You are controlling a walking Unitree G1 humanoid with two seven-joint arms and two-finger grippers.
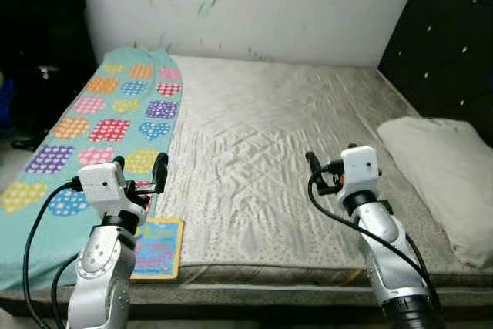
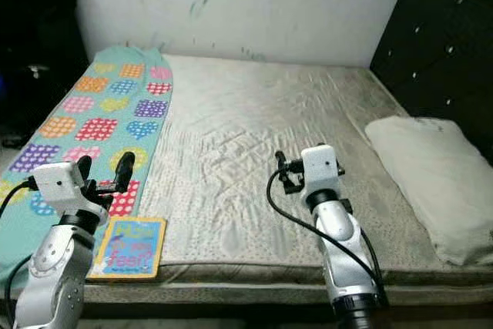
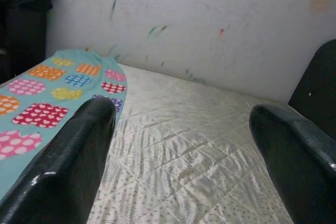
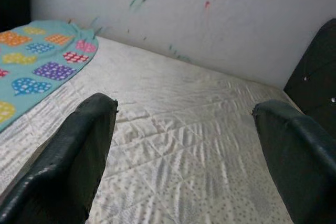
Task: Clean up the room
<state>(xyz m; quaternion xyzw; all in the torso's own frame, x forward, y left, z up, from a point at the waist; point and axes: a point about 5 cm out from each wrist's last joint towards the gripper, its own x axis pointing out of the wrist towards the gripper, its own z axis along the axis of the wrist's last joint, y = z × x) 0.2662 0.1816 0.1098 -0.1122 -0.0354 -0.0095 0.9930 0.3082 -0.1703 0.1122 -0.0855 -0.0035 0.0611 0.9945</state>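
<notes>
Teal blanket (image 1: pixel 115 113) lies unfolded along bed (image 1: pixel 293 152) edge; book (image 1: pixel 158 248) at near corner, pillow (image 1: pixel 447 175) askew. Left hand (image 1: pixel 139 171) and right hand (image 1: pixel 323 169) wide, empty. Tidying seems barely begun.

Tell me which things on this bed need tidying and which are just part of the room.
To tidy:
- book, lying at the mattress's near edge
- heart-patterned blanket, spread along the robot's left side of the bed
- pillow, at the headboard end

Just there:
- mattress
- black headboard
- marked wall

Left gripper and right gripper are both open, holding nothing.
</notes>
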